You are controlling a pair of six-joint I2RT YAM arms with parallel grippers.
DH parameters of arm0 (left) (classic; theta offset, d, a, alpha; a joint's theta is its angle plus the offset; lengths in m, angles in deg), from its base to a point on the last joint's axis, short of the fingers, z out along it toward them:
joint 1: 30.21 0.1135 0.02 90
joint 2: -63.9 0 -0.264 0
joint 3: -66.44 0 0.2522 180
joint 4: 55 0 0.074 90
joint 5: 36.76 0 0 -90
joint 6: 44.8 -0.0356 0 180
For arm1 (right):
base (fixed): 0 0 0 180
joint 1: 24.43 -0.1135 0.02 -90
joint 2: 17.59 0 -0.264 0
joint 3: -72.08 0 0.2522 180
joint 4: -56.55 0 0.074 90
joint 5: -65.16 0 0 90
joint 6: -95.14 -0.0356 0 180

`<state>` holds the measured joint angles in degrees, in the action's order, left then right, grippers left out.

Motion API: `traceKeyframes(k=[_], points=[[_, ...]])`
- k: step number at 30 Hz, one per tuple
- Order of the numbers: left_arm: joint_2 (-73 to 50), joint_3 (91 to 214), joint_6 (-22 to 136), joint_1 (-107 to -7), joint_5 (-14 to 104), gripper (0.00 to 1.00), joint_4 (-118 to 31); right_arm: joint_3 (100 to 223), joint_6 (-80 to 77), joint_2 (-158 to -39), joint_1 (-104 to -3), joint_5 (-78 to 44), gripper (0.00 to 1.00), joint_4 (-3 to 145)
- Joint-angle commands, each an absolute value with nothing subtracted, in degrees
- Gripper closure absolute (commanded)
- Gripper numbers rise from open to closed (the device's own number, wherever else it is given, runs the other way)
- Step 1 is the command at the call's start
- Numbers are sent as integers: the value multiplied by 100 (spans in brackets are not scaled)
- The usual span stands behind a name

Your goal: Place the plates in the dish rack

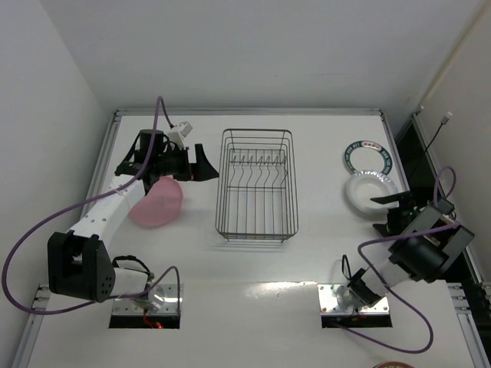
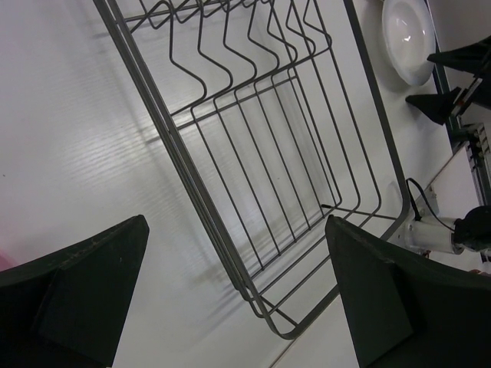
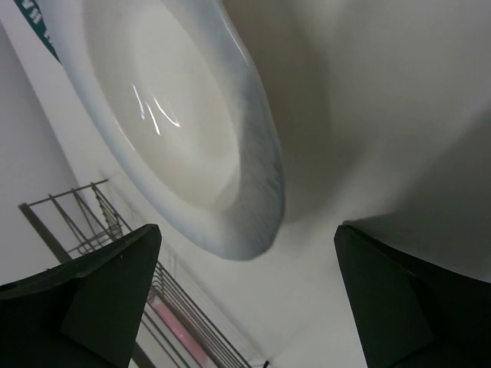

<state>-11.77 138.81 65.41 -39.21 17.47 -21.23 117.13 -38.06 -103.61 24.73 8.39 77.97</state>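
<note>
The left gripper stood wide open and empty. It pointed at the dish rack, whose long side ran across the gap just ahead, with a strip of bare table between them. The rack's long axis ran away from the arm bases, and its row of prongs sat crosswise in the far half. The pink plate lay behind that gripper, beside its forearm. The right gripper was also spread wide, holding nothing. The rim of the white plate lay just ahead of it, and the patterned plate lay just beyond. The table's right edge ran close behind its wrist.
</note>
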Motion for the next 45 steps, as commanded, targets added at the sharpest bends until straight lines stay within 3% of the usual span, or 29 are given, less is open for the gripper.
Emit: traceKeyframes(k=[1, 7, 8, 11, 12, 16, 29, 39, 45], points=[[-1151, 13909, 6568, -3874, 1536, 0, -2331, 12029, -3906, -10942, 2496, 978, 5, 7119], [-1151, 13961, 6515, -3874, 1597, 0, -2279, 12486, -3907, -11689, 2496, 1294, 29, 7031], [-1151, 13961, 6515, -3874, 1597, 0, -2279, 12486, -3907, -11690, 2496, 1295, 40, 7031], [-1151, 13961, 6515, -3874, 1597, 0, -2226, 12539, -3907, -11743, 2443, 1295, 56, 7031], [-1151, 13961, 6515, -3874, 1597, 0, -2226, 12539, -3907, -11743, 2443, 1295, 70, 7031], [-1151, 13961, 6515, -3874, 1597, 0, -2226, 12478, -3792, -11691, 2443, 1462, 98, 7083], [-1151, 13961, 6515, -3874, 1492, 0, -2226, 11520, -3230, -9284, 2435, 1295, 100, 8102], [-1098, 13961, 6515, -3874, 1545, 0, -2226, 12090, -2852, -7034, 2382, 1417, 100, 9114], [-1098, 13961, 6515, -3874, 1545, 0, -2226, 12819, -2852, -6602, 1462, 1121, 100, 9061]])
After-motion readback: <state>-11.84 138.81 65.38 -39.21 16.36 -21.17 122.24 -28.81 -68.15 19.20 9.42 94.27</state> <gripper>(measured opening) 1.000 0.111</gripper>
